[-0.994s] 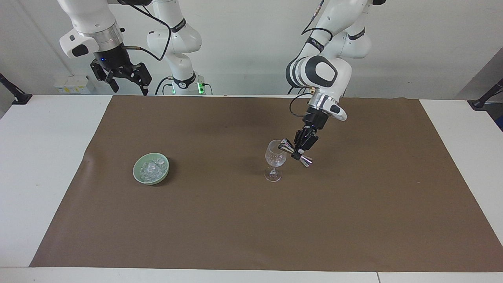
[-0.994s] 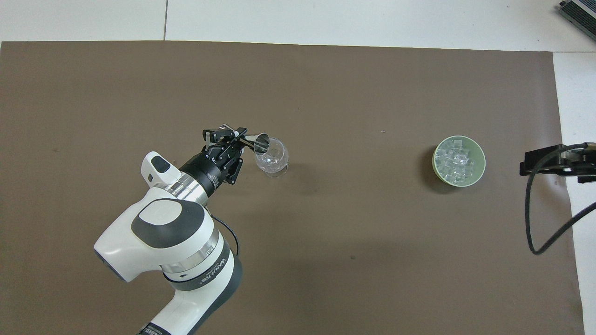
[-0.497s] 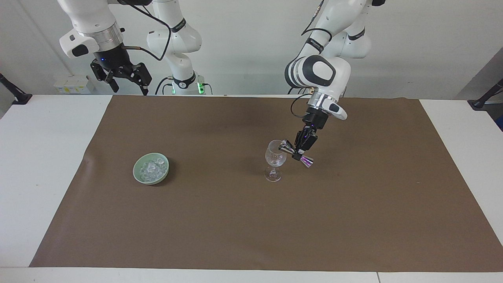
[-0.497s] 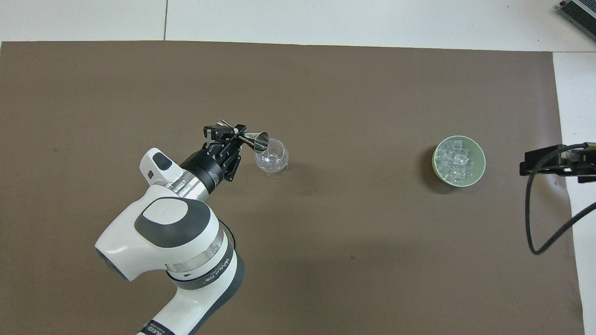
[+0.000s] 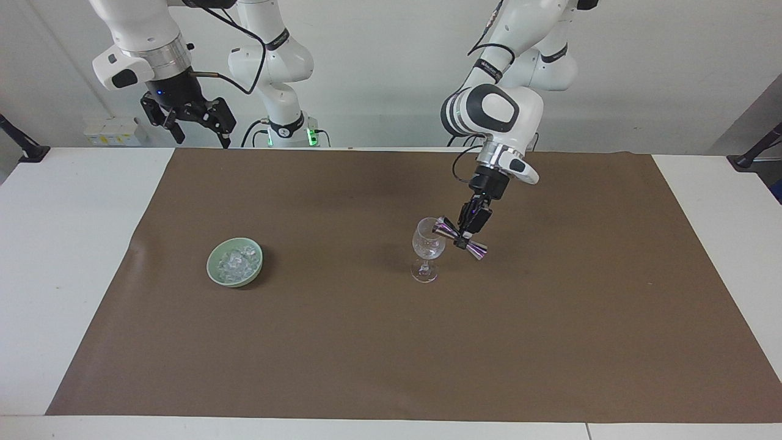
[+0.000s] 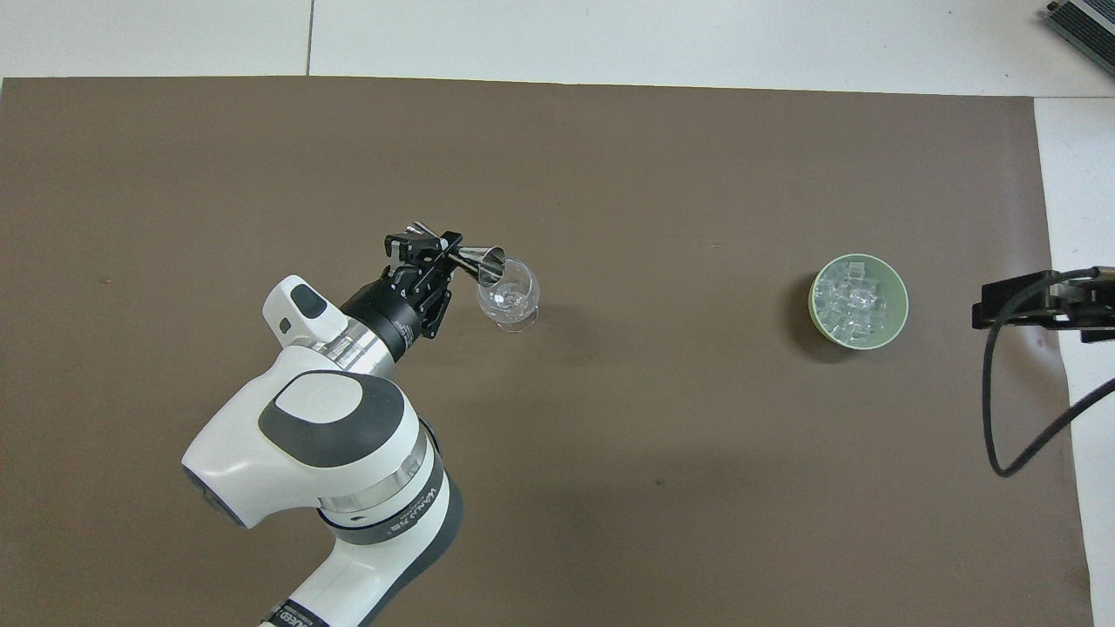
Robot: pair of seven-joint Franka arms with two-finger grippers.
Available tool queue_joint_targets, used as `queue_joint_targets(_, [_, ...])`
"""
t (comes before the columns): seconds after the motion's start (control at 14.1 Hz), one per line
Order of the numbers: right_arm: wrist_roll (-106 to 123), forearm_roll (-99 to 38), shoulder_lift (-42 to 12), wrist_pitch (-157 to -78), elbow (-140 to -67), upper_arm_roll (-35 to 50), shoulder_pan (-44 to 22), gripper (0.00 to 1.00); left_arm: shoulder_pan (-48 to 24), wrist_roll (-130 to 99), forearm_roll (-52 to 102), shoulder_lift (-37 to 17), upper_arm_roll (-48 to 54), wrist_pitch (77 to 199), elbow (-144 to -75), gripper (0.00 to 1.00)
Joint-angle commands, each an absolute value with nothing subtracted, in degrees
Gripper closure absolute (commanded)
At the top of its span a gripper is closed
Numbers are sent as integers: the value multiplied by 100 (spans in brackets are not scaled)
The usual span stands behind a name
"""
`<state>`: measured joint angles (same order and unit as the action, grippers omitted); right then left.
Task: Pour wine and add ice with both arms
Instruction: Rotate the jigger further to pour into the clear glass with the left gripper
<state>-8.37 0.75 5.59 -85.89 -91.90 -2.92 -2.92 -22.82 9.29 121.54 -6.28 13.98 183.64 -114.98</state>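
The ice [image 5: 236, 261] lies heaped in a pale green bowl [image 5: 214, 271] on the brown mat [image 5: 391, 342], toward my right arm's end of the table [image 5: 67, 244]. Well apart from it, toward my left arm's end, stands a clear stemmed glass [image 5: 427, 247]. My left pincer [image 5: 467, 235] is clamped on a silver jigger [image 5: 459, 239], tipped with its mouth at the glass rim. My right pincer [image 5: 195, 125] waits high over the table's right side, fingers [image 5: 177, 133] apart.
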Motion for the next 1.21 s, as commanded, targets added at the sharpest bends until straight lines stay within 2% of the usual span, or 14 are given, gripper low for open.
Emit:
queue_joint_targets(0.0, [-738, -35, 686, -8578, -9325, -325, -308, 0, -2417, 1046, 12068, -712, 1336, 18554, -11347, 100])
queue_joint_targets(1.14, [-738, -35, 686, -8569, -9325, -325, -308, 0, -2549, 1380, 11856, -800, 1336, 18958, -11233, 100])
